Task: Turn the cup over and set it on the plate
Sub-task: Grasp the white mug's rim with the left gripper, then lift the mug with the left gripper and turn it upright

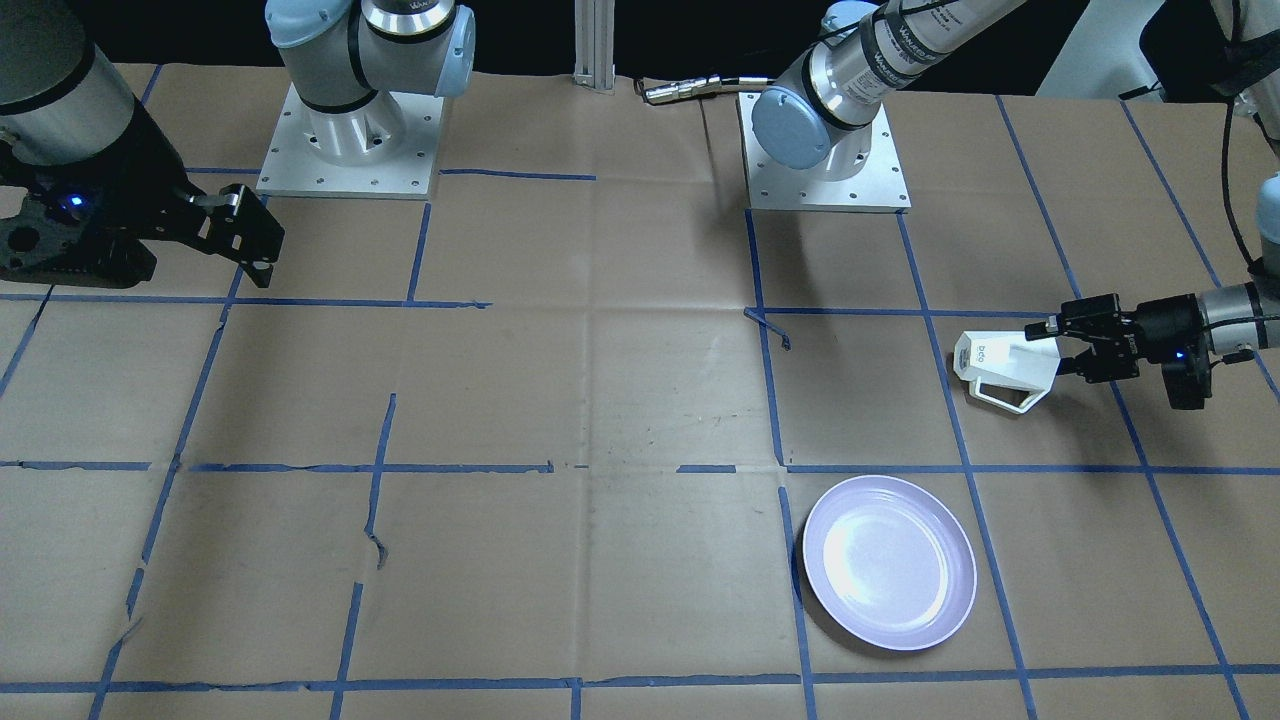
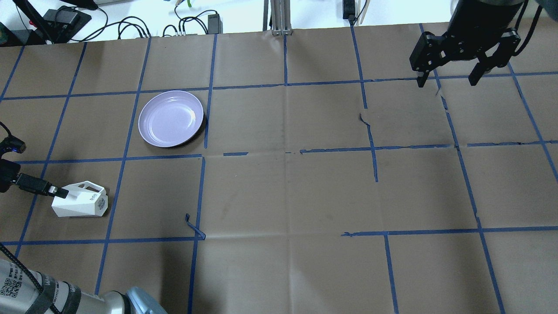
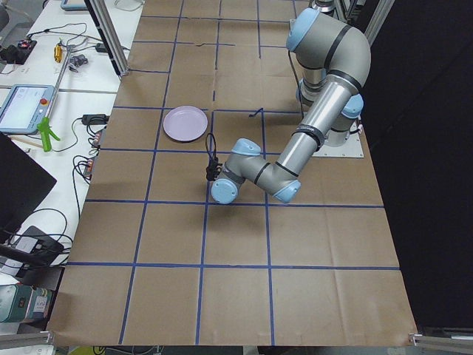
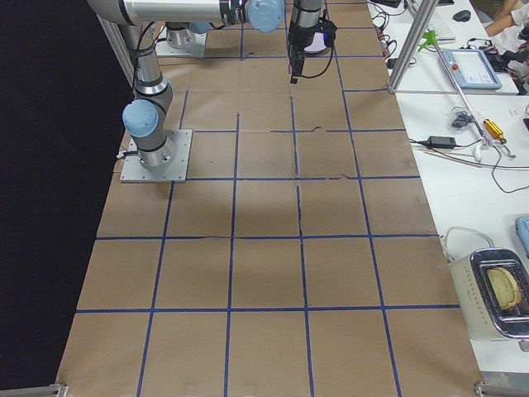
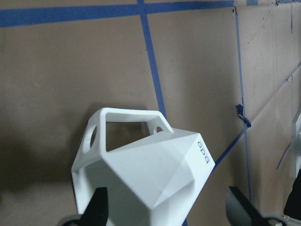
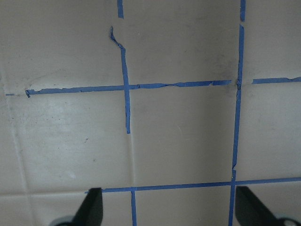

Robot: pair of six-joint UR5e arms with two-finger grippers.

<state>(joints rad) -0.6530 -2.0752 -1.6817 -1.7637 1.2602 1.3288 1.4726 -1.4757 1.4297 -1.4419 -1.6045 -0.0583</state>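
The white faceted cup lies on its side on the brown paper, base pointing away from my left gripper and handle on the far side. It also shows in the overhead view and the left wrist view. My left gripper is open at the cup's rim end. One finger overlaps the rim. The other finger stands apart from the cup. The lavender plate lies empty one grid square farther from the robot. My right gripper is open and empty, held above the far right of the table.
Brown paper with a blue tape grid covers the table. The arm bases stand on the robot's side. A loose tape curl sticks up near the cup. Cables and tools lie on benches beyond the table edge.
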